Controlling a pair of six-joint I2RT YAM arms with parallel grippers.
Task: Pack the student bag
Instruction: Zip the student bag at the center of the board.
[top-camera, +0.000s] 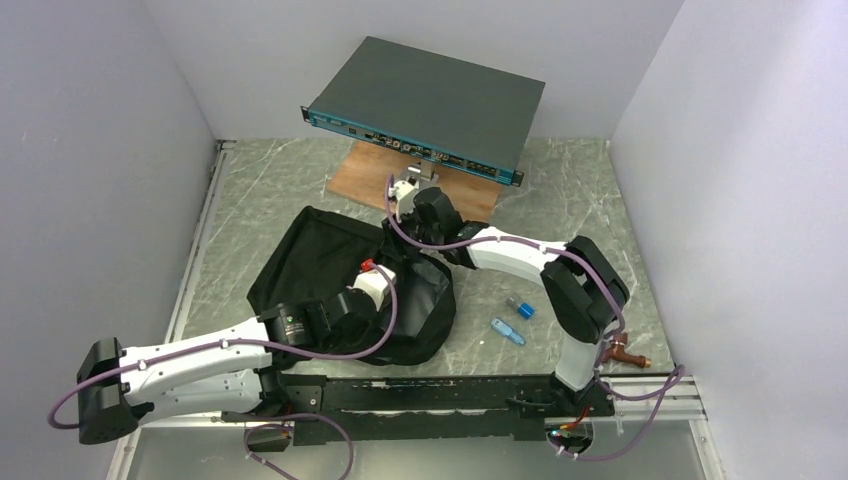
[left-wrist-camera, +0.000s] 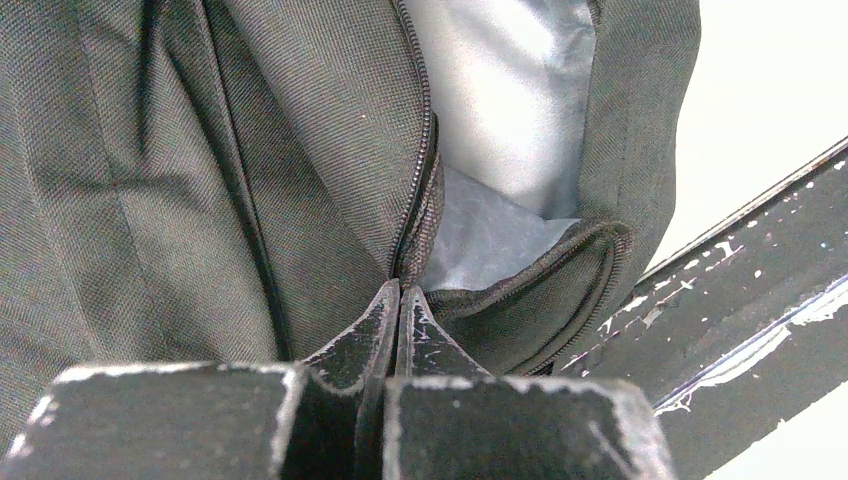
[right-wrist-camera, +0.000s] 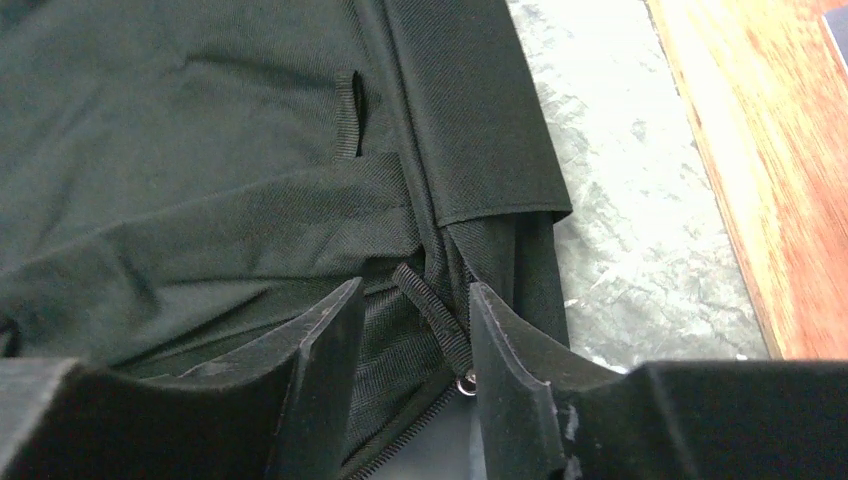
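Note:
The student bag (top-camera: 330, 270), a black soft backpack, lies in the middle of the table with its zip part open. In the left wrist view its grey lining (left-wrist-camera: 500, 120) shows behind the zip (left-wrist-camera: 420, 170). My left gripper (top-camera: 383, 268) (left-wrist-camera: 400, 292) is shut, its tips pinching the bag's zip edge. My right gripper (top-camera: 422, 238) (right-wrist-camera: 412, 300) is open at the bag's far right edge. Its fingers stand on either side of the zip's black pull strap (right-wrist-camera: 432, 312), which hangs on a small metal ring (right-wrist-camera: 466, 384).
A flat dark grey rack device (top-camera: 425, 100) with a teal front sits at the back on a wooden board (top-camera: 365, 175). Two small blue items (top-camera: 508, 332) (top-camera: 520, 307) and a copper-brown piece (top-camera: 628, 352) lie right of the bag. A black rail (left-wrist-camera: 740, 290) runs along the near edge.

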